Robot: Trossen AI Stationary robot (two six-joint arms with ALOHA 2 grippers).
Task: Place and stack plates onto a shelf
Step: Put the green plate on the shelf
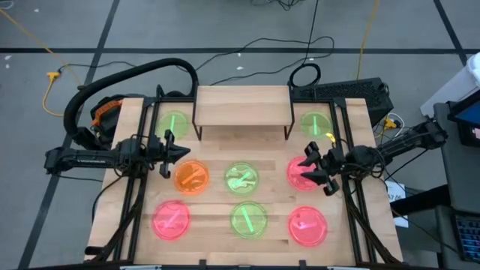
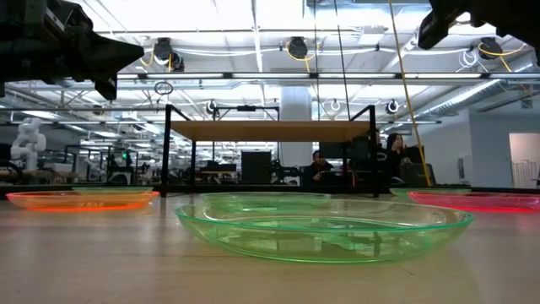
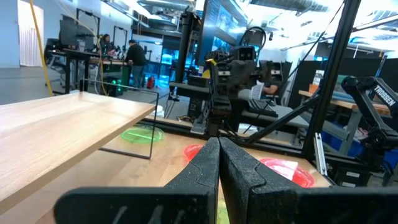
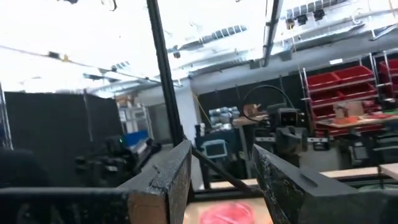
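Eight plates lying loose on the tabletop, shelf [image 1: 243, 106] standing bare at the back centre; both arms hanging above the table with nothing held.

Left gripper [image 1: 169, 147]: hovering at the table's left side, near the orange plate [image 1: 191, 177], fingers [image 3: 205, 168] pressing together on nothing. Right gripper [image 1: 309, 170]: hovering over the upper right pink plate [image 1: 301, 174], fingers [image 4: 168, 174] standing apart, gripping nothing. Plates: one green plate [image 1: 173, 121] sitting left of the shelf, another green plate [image 1: 316, 122] right of it; middle row showing orange, green [image 1: 241, 178], pink; front row showing pink [image 1: 171, 220], green [image 1: 248, 220], pink [image 1: 307, 225]. All plates lying flat and apart from one another, none resting on the shelf. People are showing in the room beyond the table.
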